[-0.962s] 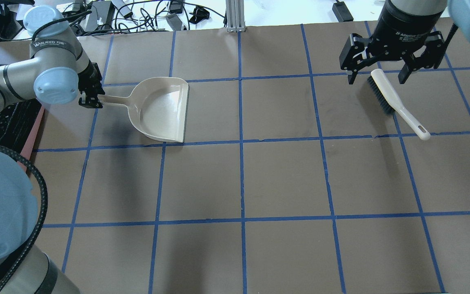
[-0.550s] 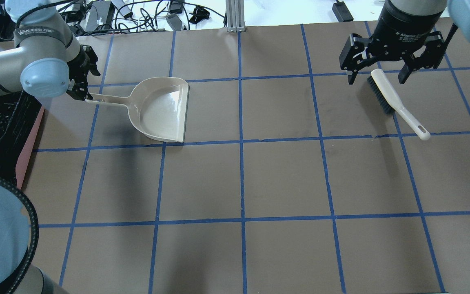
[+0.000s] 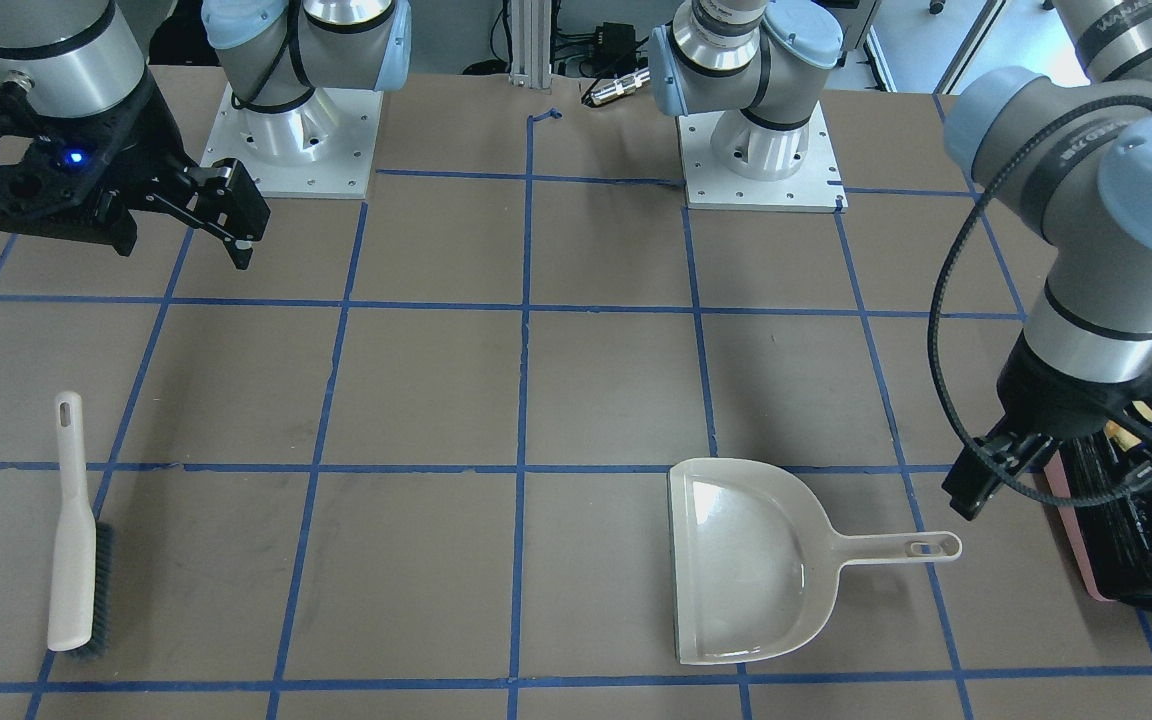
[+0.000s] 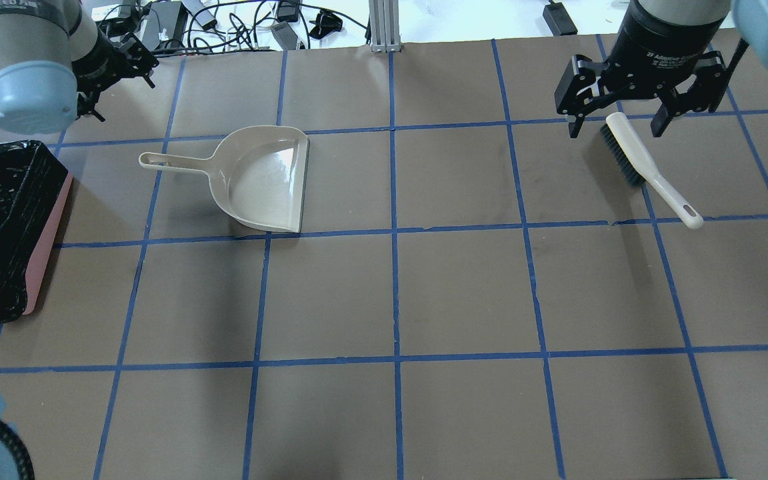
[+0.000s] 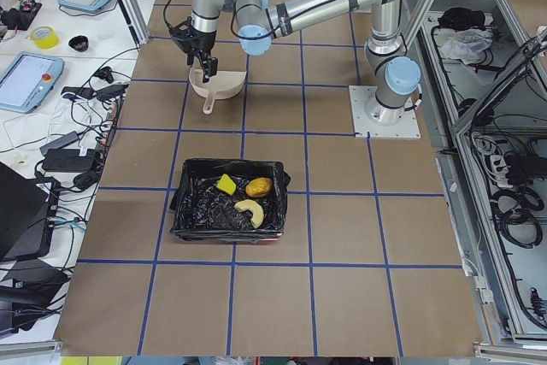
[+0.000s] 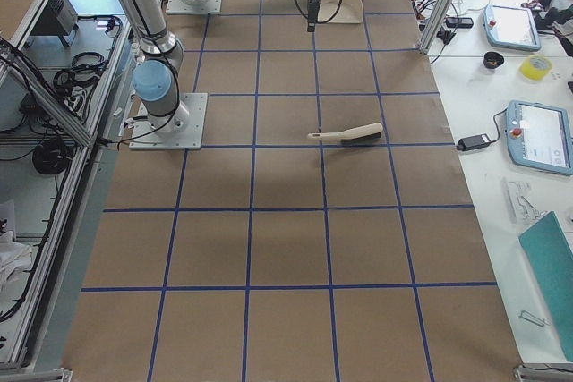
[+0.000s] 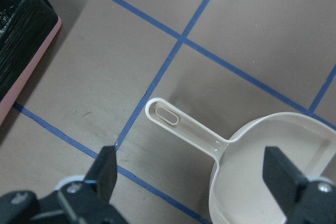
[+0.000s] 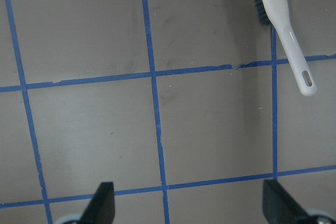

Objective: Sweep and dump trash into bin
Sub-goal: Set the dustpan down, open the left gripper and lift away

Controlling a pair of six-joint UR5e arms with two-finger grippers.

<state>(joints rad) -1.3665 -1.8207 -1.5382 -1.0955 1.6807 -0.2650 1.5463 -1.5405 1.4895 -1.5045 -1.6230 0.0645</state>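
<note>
Withdrawn from the handle of the beige plastic dustpan (image 4: 261, 183), the left gripper (image 7: 191, 176) is held raised above it, fingers spread apart, near the pink rectangular bin (image 4: 47, 233) lined with black plastic. One white-handled dark-bristled brush (image 4: 644, 167) lies under the right gripper (image 8: 190, 203), likewise spread and empty. Three trash pieces are counted inside the bin: one amber oval (image 5: 258, 187), one cream crescent (image 5: 250, 213), one yellow wedge (image 5: 226, 184).

Lying well apart on a brown tabletop (image 4: 464, 293) gridded with blue tape (image 4: 395, 293): beige plastic dustpan (image 4: 264, 180), white-handled dark-bristled brush (image 4: 644, 167), pink rectangular black-bag-lined bin (image 4: 47, 233).
</note>
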